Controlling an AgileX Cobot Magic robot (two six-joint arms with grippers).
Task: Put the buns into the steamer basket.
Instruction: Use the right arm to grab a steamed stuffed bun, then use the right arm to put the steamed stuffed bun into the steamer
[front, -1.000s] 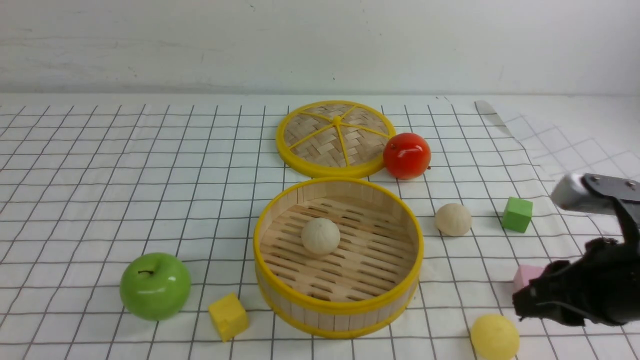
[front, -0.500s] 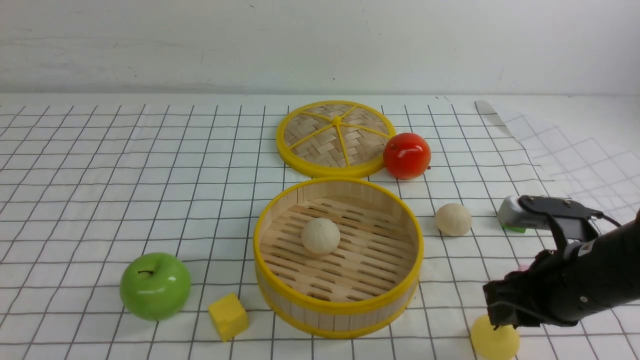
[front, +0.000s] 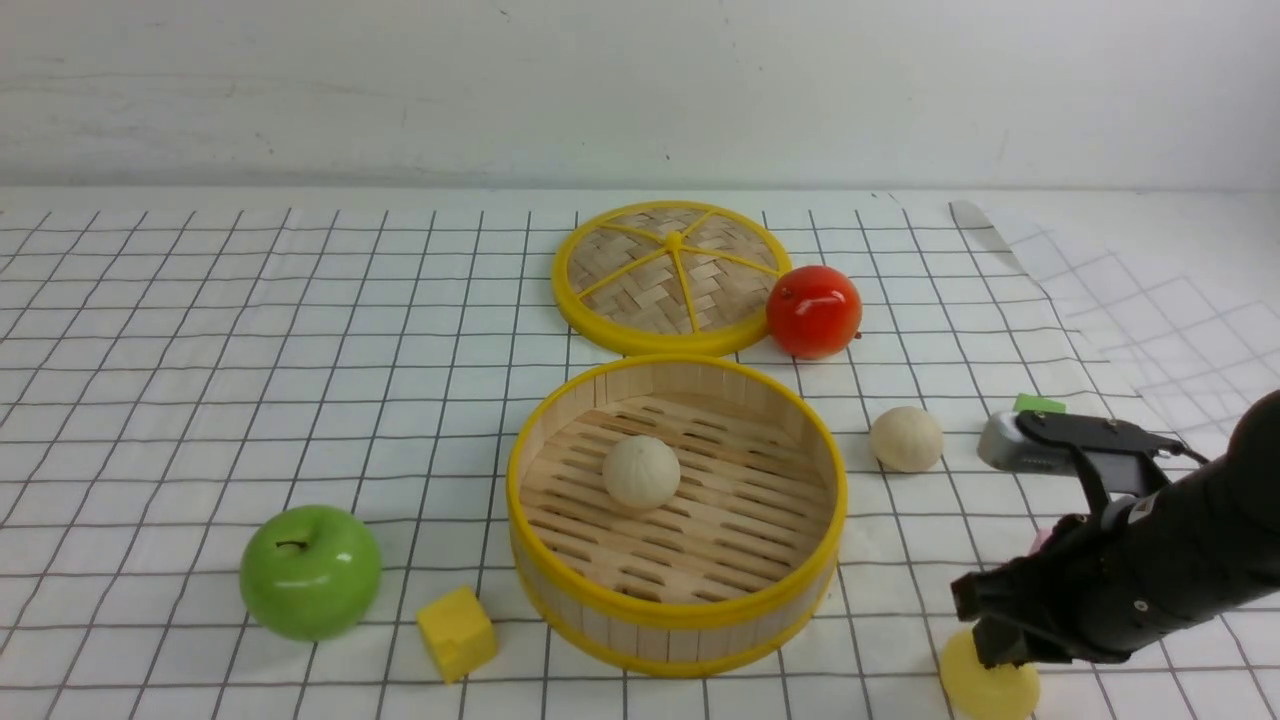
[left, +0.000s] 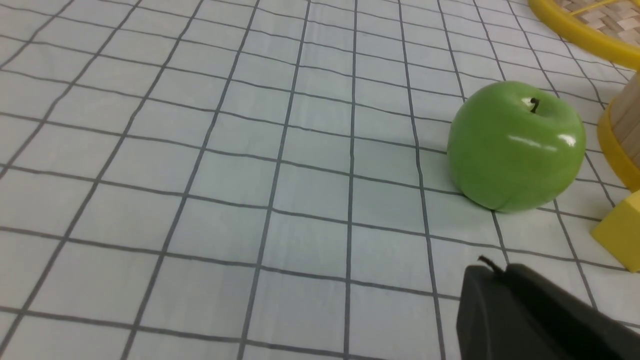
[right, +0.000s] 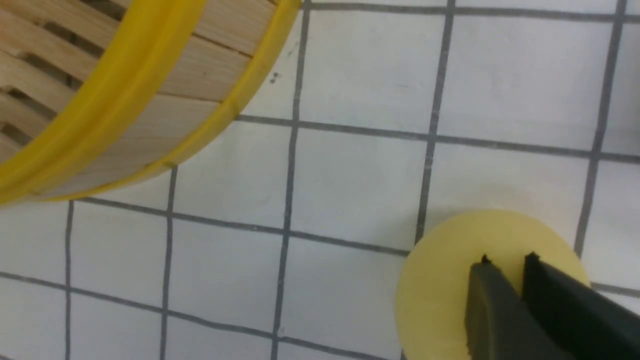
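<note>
The steamer basket (front: 676, 610) stands at the table's middle with one cream-white bun (front: 641, 471) on its slatted floor. A second cream-white bun (front: 906, 438) lies on the cloth to the basket's right. The pale yellow bun (front: 985, 692) sits at the near right edge, under my right gripper (front: 992, 645). In the right wrist view the right gripper (right: 505, 260) has its fingers pinched into the top of that bun (right: 445, 280), with a narrow strip of yellow between them. My left gripper (left: 492, 267) is shut and empty above bare cloth.
The woven lid (front: 672, 276) lies behind the basket, with a red apple (front: 813, 311) beside it. A green apple (front: 310, 571) and a yellow cube (front: 456, 632) sit at the near left. A green cube (front: 1038, 403) and a pink cube (front: 1042, 540) are mostly hidden by my right arm.
My right arm moved left and down onto the pale yellow bun, and its fingers closed in on the bun's top. The bun still looks round. Nothing else moved.
</note>
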